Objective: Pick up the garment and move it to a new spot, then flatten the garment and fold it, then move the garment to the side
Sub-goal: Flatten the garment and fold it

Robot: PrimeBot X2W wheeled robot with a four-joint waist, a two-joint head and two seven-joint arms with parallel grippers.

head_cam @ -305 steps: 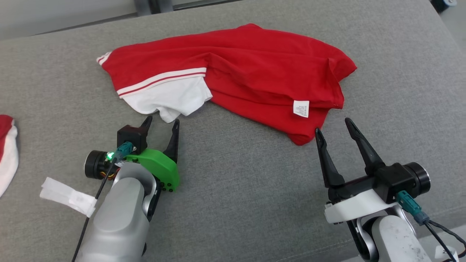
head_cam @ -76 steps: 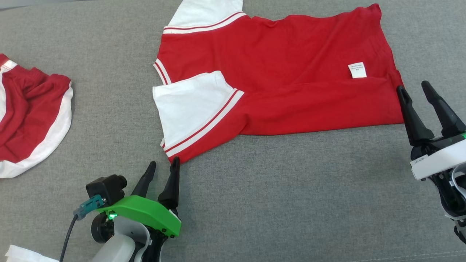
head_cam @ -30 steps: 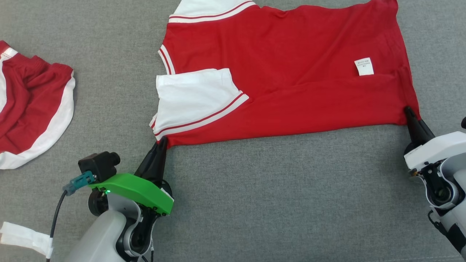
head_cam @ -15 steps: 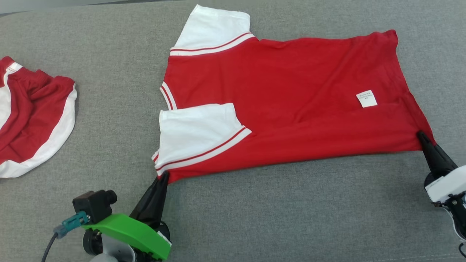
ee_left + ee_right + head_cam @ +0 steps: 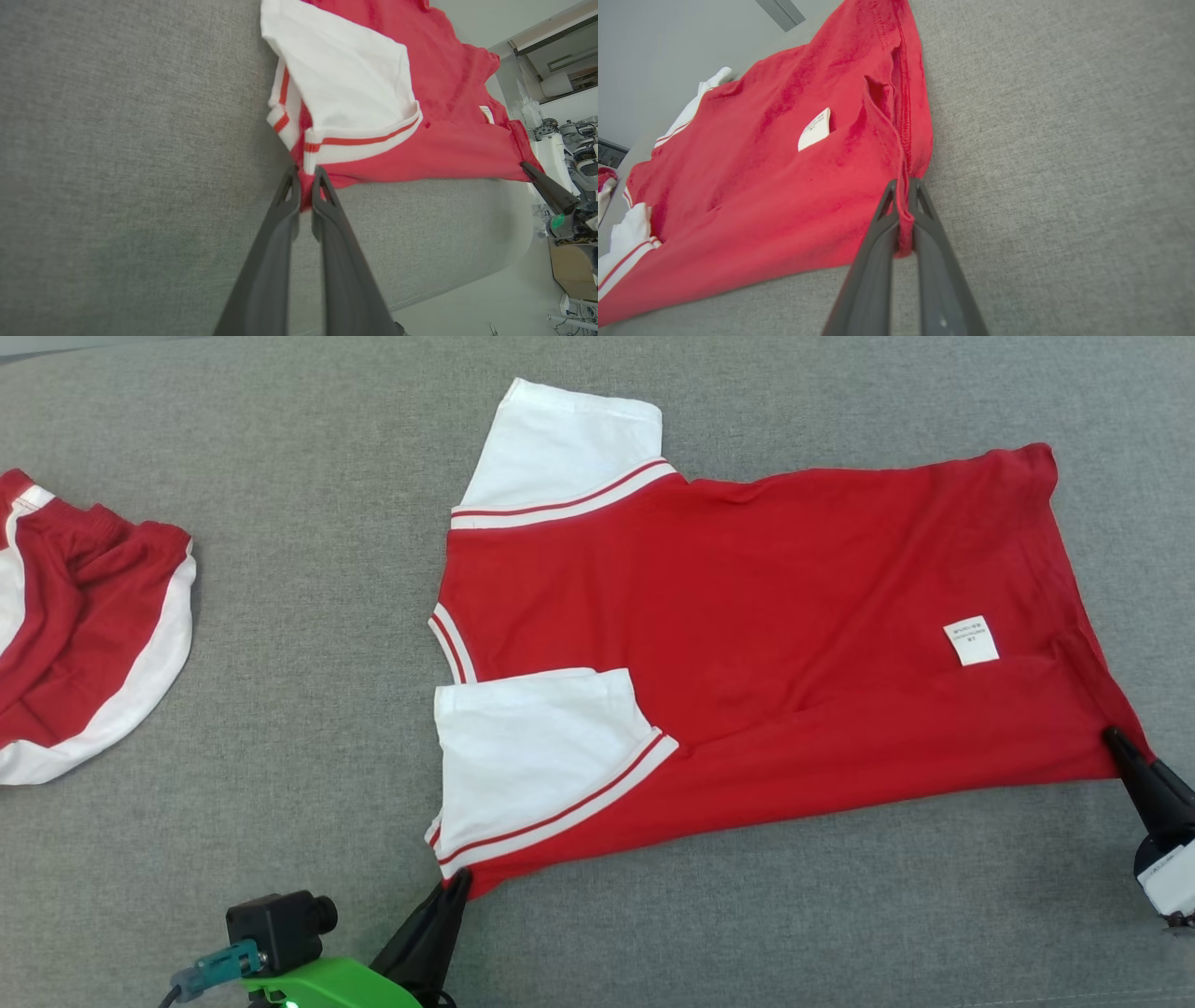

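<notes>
The garment [image 5: 766, 644] is a red T-shirt with white sleeves and a white label, spread nearly flat on the grey cushion, neck to the left. My left gripper [image 5: 457, 885] is shut on its near shoulder corner, and the left wrist view shows red cloth pinched between the fingertips of that gripper [image 5: 304, 179]. My right gripper [image 5: 1116, 742] is shut on the near hem corner; the right wrist view has the hem [image 5: 903, 154] clamped in this gripper [image 5: 903, 186]. The near edge stretches taut between both grips, and the near sleeve [image 5: 532, 747] lies folded onto the body.
Another red and white garment [image 5: 75, 635] lies crumpled at the left edge of the grey cushion [image 5: 280, 709]. The cushion's front edge runs just beyond my grippers in the left wrist view, with equipment [image 5: 574, 154] past its right end.
Both grippers, shut on the two near corners, have drawn the shirt toward me across the cushion. The head view has also shifted, so the far sleeve now shows whole.
</notes>
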